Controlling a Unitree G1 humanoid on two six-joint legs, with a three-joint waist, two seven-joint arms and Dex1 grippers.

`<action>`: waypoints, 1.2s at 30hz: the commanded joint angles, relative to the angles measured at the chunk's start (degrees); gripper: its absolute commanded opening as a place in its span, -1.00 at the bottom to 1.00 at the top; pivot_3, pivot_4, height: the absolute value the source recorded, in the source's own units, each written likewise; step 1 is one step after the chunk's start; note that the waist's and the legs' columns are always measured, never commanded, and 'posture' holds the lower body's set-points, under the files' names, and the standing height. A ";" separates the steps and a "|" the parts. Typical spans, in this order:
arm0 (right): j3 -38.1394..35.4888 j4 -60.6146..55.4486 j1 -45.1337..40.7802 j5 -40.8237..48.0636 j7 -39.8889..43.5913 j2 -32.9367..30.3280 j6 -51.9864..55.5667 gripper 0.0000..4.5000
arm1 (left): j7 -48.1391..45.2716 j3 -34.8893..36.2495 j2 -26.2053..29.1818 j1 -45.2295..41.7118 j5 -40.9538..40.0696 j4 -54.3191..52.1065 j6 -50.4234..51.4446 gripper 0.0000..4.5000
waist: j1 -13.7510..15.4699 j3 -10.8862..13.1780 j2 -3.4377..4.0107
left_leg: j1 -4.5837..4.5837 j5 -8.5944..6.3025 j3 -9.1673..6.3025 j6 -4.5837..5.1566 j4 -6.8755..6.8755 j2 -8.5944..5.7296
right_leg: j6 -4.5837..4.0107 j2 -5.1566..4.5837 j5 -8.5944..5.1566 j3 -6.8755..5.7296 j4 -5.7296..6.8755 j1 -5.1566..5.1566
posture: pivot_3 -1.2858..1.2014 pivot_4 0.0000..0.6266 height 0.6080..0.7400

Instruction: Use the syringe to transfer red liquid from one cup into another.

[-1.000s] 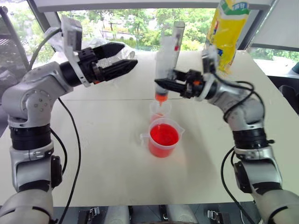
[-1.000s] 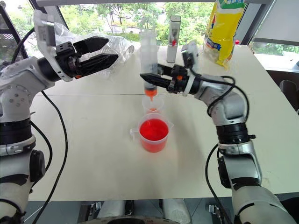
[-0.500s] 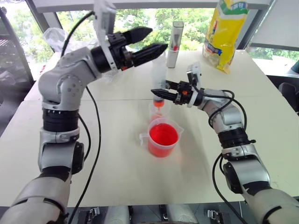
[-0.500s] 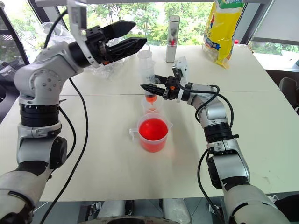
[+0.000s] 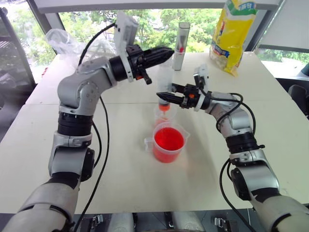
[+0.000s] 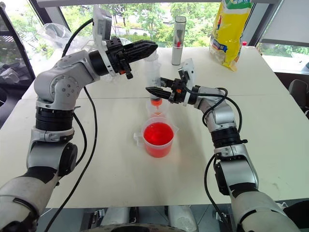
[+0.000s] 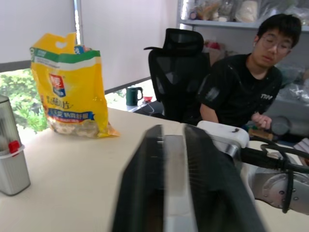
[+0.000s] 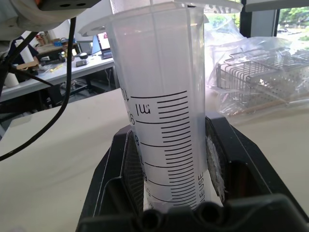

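The syringe (image 6: 153, 79) was held upright above the middle of the table (image 6: 270, 116), its barrel clamped between the fingers of the right gripper (image 6: 153, 90), as was plain in the right wrist view, where the graduated barrel (image 8: 161, 125) was gripped between the two black pads. Its orange-red tip was poised directly over the small clear cup (image 6: 155, 109), which was placed just behind the wide handled beaker (image 6: 158, 139) of red liquid (image 6: 158, 133). The left gripper (image 6: 145, 48) was seen with its fingers pressed together, empty, with their tips over the syringe's top; whether it touched the plunger could not be told. Toward the far edge of the table a tall grey cylindrical tube (image 6: 179, 33) was stood, with a yellow bag (image 6: 231, 29) at the far right corner and crumpled clear plastic (image 6: 58, 34) at the far left corner. A seated person (image 7: 244, 82) in black was seen in the left wrist view beyond the table.
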 commanded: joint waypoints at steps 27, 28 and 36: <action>-4.44 -9.92 -3.25 3.22 -0.41 -2.16 6.15 -0.38 | -3.09 -4.65 -0.61 7.24 3.13 -4.75 -1.05 -0.98 | 0.05 0.00 0.00 | 0.00 0.00 0.00 0.00 0.00 0.00 | 0.00 -0.01 0.00 0.01 0.00 0.00 | 0.03 -0.52 1.00; -4.52 -9.97 -3.39 3.30 -0.44 -2.20 6.28 -0.38 | -3.09 -4.71 -0.74 7.35 3.28 -4.77 -1.11 -0.98 | 0.06 0.00 0.00 | 0.00 0.00 0.00 0.00 0.00 0.00 | 0.00 -0.01 0.00 0.00 0.00 0.00 | 0.03 -0.52 1.00; -5.15 -9.59 -4.72 3.59 -0.60 -2.32 6.52 -0.38 | -3.52 -5.20 -1.01 8.88 4.09 -5.52 -0.91 -0.98 | 0.05 0.00 0.00 | 0.00 0.00 0.00 0.00 -0.01 0.00 | 0.00 -0.01 0.00 0.00 0.00 0.00 | 0.03 -0.52 1.00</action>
